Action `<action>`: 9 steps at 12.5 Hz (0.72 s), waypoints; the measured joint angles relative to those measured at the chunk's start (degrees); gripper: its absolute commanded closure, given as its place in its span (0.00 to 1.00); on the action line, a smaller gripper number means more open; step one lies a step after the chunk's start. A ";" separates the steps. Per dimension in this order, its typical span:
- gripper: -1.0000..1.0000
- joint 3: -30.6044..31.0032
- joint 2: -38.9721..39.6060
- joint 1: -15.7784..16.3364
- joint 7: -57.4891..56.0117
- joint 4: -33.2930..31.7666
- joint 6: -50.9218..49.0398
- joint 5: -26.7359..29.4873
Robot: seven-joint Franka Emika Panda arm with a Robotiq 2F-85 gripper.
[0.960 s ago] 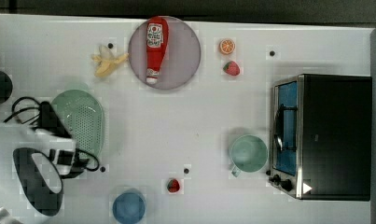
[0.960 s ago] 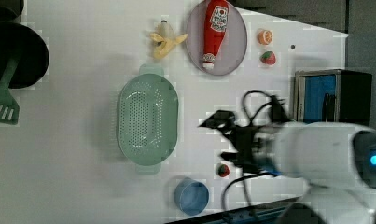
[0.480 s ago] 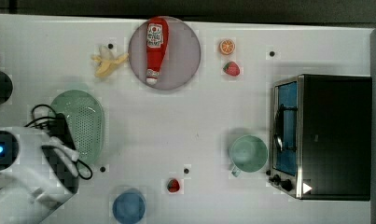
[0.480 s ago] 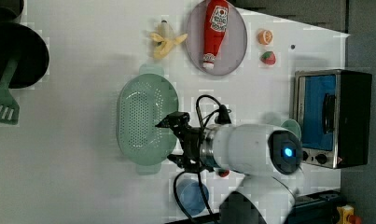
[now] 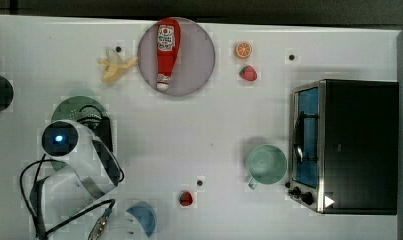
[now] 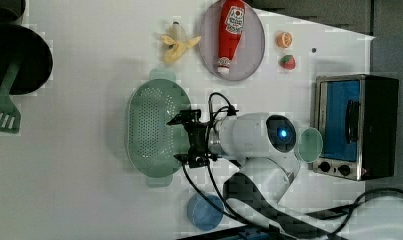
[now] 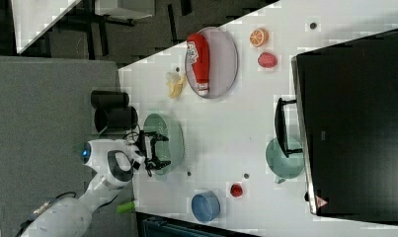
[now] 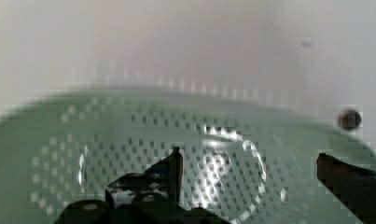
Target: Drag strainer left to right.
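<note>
The gripper [image 6: 189,139] hangs wide open over the strainer [image 6: 149,131], one finger [image 8: 174,168] above the holed bowl, apparently to hook its rim. The strainer sits near the table's [image 6: 89,190] edge at the top view's left.

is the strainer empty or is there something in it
Empty. The strainer sits upright on the table, and the wrist view shows only its bare dotted floor. The open gripper hangs over its rim, holding nothing.
</note>
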 measured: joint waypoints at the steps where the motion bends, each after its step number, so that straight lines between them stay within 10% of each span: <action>1: 0.00 -1.93 1.02 1.26 0.73 0.00 1.85 -0.39; 9: 0.00 -10.34 2.92 5.90 0.90 -0.67 4.36 -1.13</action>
